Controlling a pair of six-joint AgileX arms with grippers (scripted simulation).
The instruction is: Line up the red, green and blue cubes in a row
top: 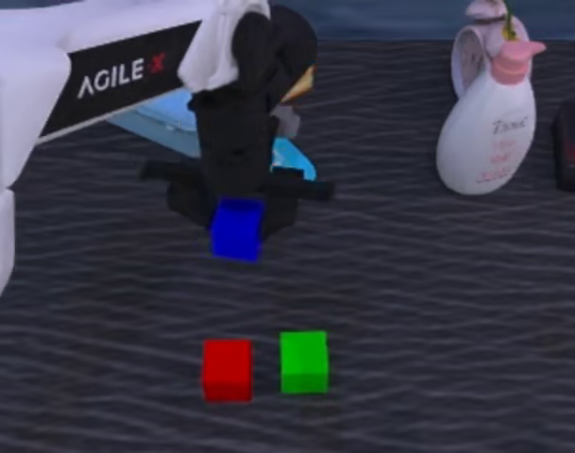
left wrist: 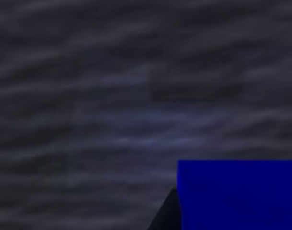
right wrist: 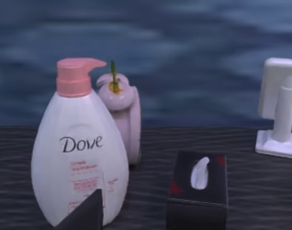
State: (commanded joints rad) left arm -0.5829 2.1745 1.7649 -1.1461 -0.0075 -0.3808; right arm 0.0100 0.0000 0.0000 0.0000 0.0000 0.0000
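My left gripper is shut on the deep blue cube, holding it over the table a little left of centre. In the left wrist view the blue cube fills one corner, with one dark finger against its side. The red cube and green cube sit side by side near the front edge, a small gap between them, both nearer the front than the blue one. My right arm is outside the top view. Its wrist view shows one dark fingertip with nothing held.
A white pump bottle stands at the back right with a pink clock behind it and a black tissue box at the right edge. A light-blue object lies under the left arm. A white stand shows in the right wrist view.
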